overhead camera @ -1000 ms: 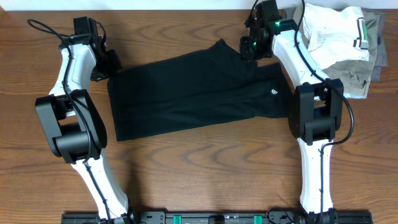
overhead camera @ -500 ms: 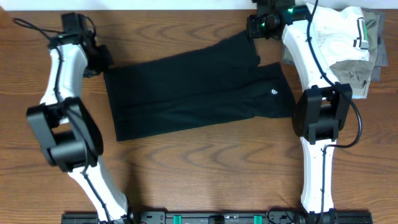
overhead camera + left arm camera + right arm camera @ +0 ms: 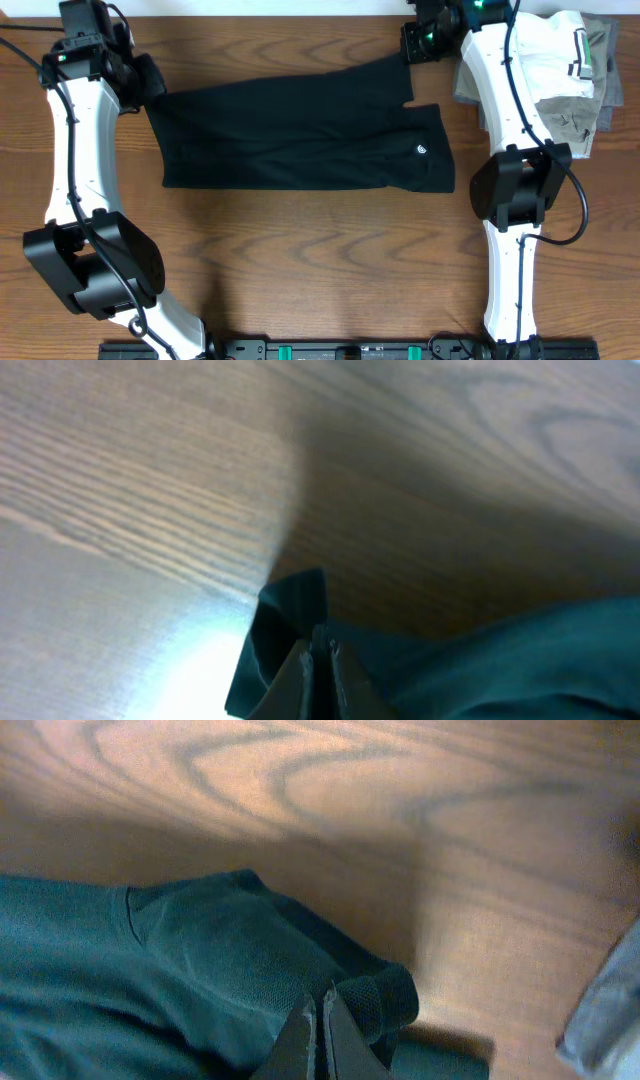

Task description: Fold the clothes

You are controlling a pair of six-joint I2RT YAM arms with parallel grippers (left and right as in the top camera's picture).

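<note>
Plainly, the left jaws are clenched on a corner of the black garment, their tips pressed together with the cloth bunched between them. Likewise, the right jaws are pinched tight on a rolled fold at the garment's other far corner, with no gap showing between the tips. Between the two sets of jaws the garment lies spread out on the counter. Its long body runs from the left jaws across to the right ones and widens toward the robot's base. A small white logo sits on the cloth on the base side of the right jaws, near that end. Just beside the right jaws, on their outer side, a white folded garment rests on olive and grey clothes.
</note>
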